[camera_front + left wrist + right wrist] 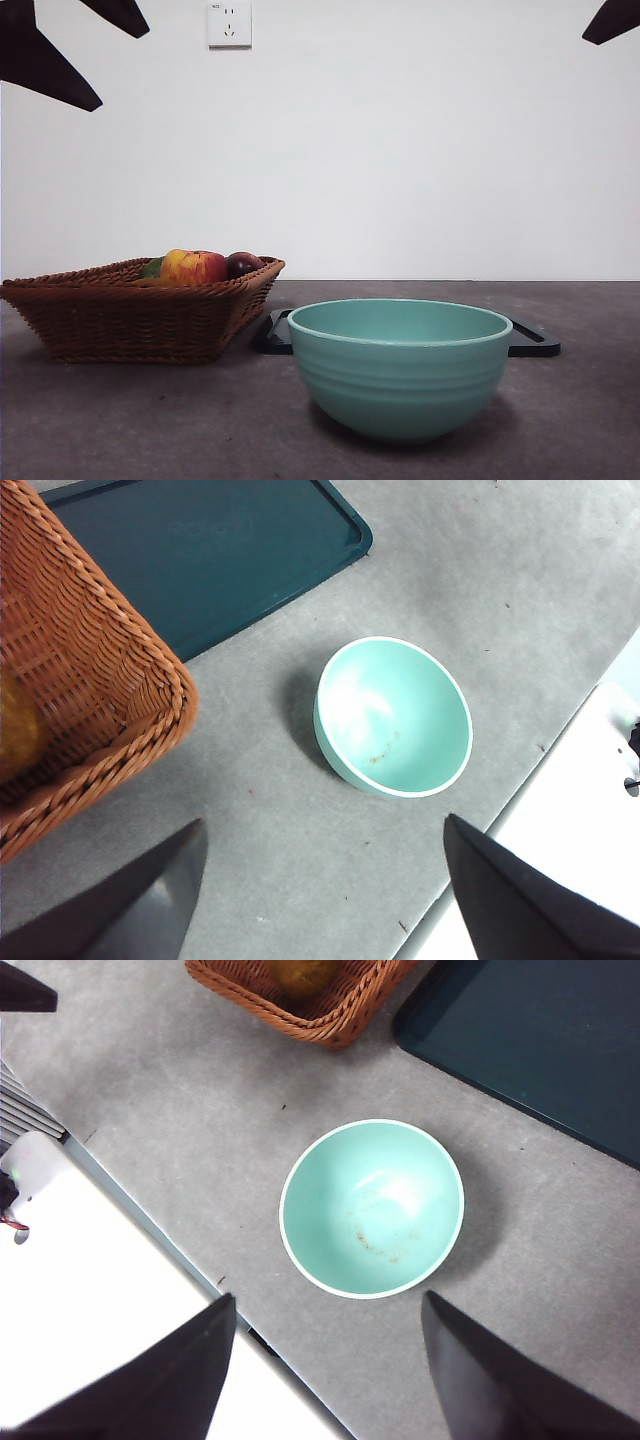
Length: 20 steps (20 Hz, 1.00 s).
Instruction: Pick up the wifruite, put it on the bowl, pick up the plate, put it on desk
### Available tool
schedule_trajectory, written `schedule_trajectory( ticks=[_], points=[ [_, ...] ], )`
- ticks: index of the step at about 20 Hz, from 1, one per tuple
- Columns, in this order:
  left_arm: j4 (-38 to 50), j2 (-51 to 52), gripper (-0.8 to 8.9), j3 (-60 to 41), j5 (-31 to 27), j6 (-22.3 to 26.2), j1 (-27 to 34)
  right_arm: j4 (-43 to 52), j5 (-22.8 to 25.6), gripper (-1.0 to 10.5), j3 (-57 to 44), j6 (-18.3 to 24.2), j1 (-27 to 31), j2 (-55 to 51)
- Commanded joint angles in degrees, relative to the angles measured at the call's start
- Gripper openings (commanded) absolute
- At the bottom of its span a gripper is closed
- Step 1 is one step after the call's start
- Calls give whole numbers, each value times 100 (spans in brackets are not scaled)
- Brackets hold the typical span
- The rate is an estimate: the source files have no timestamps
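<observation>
1. Left gripper point(320, 900) and right gripper point(325, 1370): both held high above the desk point(150, 420), jaws part open, gripping nothing.
2. Nearest, at 6 o'clock in the front view: teal bowl point(400, 365), upright, nothing in it.
3. Behind the bowl, at 12 o'clock from it: flat black tray point(530, 345), bare.
4. At 9 o'clock, well apart from the bowl: brown wicker basket point(140, 310) holding a red-yellow fruit point(193, 266) and a dark fruit point(243, 263).
5. Farthest: white wall point(420, 150), socket point(229, 23) at 11 o'clock.

Low front camera looks level; both wrist cameras look down, sharing the bowl point(400, 365).
</observation>
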<state>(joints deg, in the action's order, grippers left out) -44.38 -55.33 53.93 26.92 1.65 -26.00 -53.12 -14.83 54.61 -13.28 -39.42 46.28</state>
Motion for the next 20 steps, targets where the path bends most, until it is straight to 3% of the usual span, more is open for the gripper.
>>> schedule_trajectory(
  ticks=[1, 4, 7, 9, 20],
  points=[
    [42, -39, 374, 44, 11, 48, -28, 55, -13, 298, 96, 68, -48, 44],
    [42, -39, 366, 44, 11, 48, -28, 50, -13, 291, 96, 66, -48, 44],
    [42, -39, 147, 44, 13, 48, -28, 37, -13, 21, 96, 68, -48, 44],
    [42, -39, 7, 44, 11, 48, -28, 42, 7, 6, 96, 66, -48, 44],
    [46, -39, 8, 44, 11, 48, -28, 57, 42, 6, 96, 57, -48, 42]
  ],
)
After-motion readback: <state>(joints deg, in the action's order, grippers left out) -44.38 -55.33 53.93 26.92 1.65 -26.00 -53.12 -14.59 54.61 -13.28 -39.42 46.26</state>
